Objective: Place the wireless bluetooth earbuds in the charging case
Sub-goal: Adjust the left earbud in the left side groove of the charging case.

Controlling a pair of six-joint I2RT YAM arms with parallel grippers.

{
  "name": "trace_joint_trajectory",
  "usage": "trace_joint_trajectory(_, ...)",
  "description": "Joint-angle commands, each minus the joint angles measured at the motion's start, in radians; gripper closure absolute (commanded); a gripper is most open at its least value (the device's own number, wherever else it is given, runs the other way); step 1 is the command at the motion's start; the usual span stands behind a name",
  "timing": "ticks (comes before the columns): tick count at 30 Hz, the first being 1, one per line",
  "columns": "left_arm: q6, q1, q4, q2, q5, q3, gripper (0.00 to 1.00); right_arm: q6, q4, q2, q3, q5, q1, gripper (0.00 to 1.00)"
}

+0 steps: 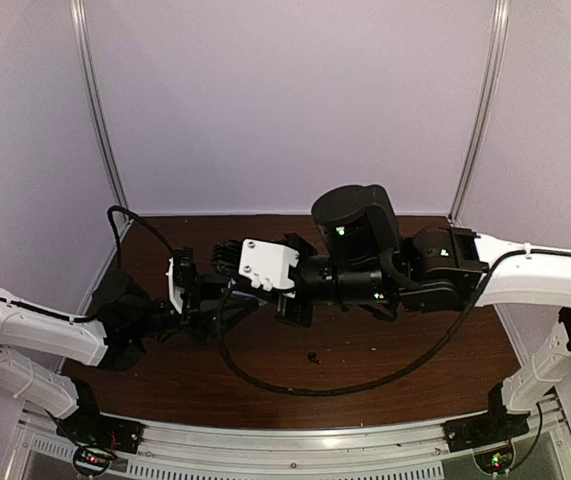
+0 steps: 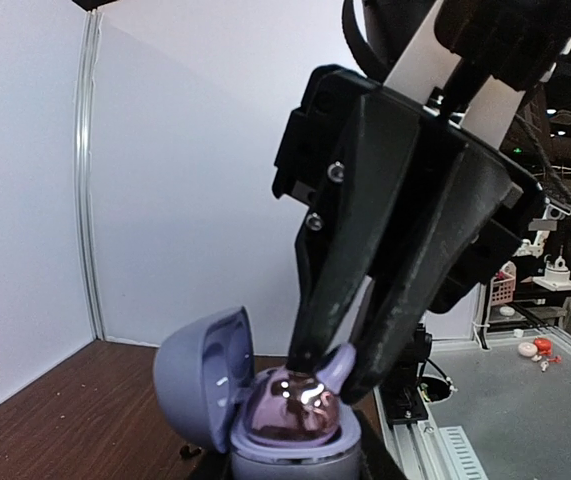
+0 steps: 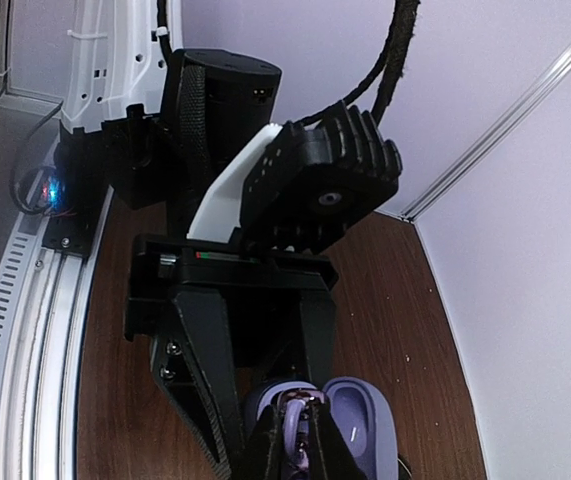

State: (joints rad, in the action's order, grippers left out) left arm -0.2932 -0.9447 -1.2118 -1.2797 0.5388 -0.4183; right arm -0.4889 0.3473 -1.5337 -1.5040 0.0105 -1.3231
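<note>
Your right gripper is pinched tight on a lavender earbud sitting low in the open charging case, which your closed left gripper holds. That bud looks nearly seated, with release left to do. A black earbud waits on the table at about half past four from the case. I can't see the others.
</note>
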Motion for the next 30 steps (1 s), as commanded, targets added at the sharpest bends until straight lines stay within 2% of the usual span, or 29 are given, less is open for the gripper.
trace_joint_trajectory(1,0.029,-0.008,-0.022,0.011,0.015,-0.030,1.00,0.009,0.004,-0.009,-0.030,-0.008,0.005,0.92)
trace_joint_trajectory(7,0.037,-0.007,-0.014,0.025,0.018,-0.028,1.00,0.020,0.010,-0.005,-0.027,-0.031,0.006,1.00)
trace_joint_trajectory(30,0.094,-0.008,0.028,0.075,0.081,-0.050,1.00,0.124,0.035,0.012,0.010,-0.189,0.057,1.00)
